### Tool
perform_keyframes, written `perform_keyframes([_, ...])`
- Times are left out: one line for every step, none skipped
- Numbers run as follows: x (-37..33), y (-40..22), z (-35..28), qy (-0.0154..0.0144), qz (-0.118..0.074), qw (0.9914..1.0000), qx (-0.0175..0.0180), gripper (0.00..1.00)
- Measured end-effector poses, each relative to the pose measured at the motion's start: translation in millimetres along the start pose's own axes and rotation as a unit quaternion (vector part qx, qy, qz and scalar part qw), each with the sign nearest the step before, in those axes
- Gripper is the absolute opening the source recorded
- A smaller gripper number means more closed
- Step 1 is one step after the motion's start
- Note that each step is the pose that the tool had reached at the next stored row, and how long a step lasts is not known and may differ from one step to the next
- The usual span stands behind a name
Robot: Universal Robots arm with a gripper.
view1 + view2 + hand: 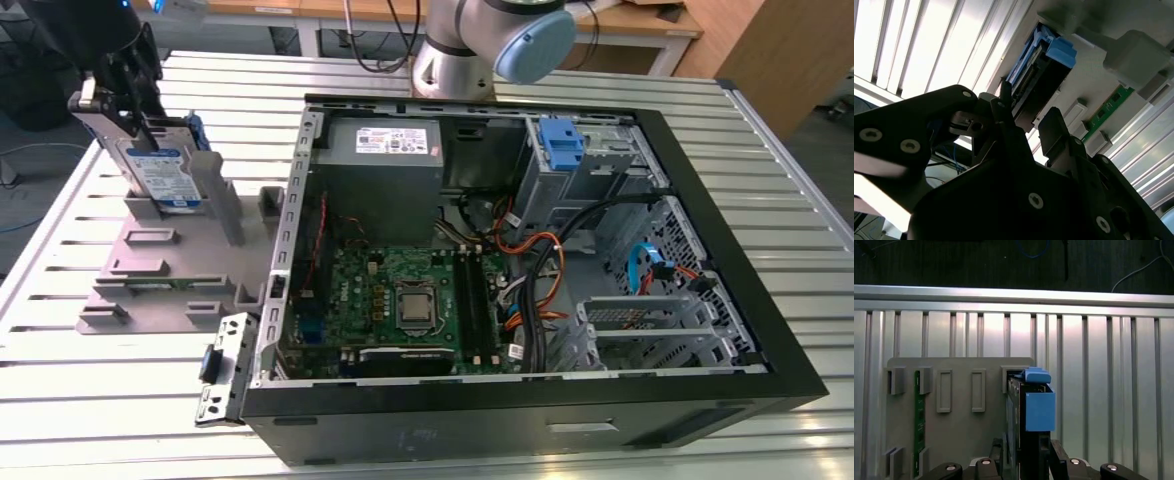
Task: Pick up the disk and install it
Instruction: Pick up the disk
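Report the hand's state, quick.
Hand: open around the disk, one finger on each side; the disk stands upright in the grey holder.

The flat rectangular silver metal disk (158, 175), framed in smooth blue plastic, carried a slightly glossy white paper label. The grey moulded plastic holder plate (147, 270) looked matt and smooth. The ribbed aluminium table (107, 420) had a satin sheen with bright glints, and the black metal computer case (534, 430) was matt
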State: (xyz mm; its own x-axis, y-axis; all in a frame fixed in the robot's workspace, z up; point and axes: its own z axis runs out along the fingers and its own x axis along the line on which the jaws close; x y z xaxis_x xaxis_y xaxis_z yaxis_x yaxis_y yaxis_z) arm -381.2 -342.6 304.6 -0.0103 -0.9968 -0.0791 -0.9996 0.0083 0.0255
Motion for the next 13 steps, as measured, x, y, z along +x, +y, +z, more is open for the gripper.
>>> perform_keyframes([0.0, 0.0, 0.1, 0.0, 0.0, 1.0, 0.0, 0.49])
perform_keyframes([0.0, 0.0, 0.1, 0.0, 0.0, 1.0, 0.0, 0.49])
perform_keyframes([0.0, 0.0, 0.1, 0.0, 0.0, 1.0, 0.0, 0.49])
perform_keyframes([0.0, 0.0, 0.1, 0.0, 0.0, 1.0, 0.0001, 0.47])
perform_keyframes([0.0, 0.0, 0.1, 0.0, 0.0, 1.0, 0.0001, 0.41])
perform_keyframes([0.0, 0.0, 0.1, 0.0, 0.0, 1.0, 0.0001, 0.41])
perform_keyframes([0.0, 0.0, 0.1, 0.0, 0.0, 1.0, 0.0001, 0.41])
perform_keyframes([0.0, 0.0, 0.1, 0.0, 0.0, 1.0, 0.0, 0.35])
perform_keyframes([0.0, 0.0, 0.1, 0.0, 0.0, 1.0, 0.0001, 0.35])
perform_keyframes([0.0, 0.0, 0.1, 0.0, 0.0, 1.0, 0.0, 0.35])
perform_keyframes([0.0, 0.0, 0.1, 0.0, 0.0, 1.0, 0.0, 0.35])
perform_keyframes([0.0, 0.0, 0.1, 0.0, 0.0, 1.0, 0.0, 0.35])
perform_keyframes([0.0, 0.0, 0.2, 0.0, 0.0, 1.0, 0.0, 0.35])
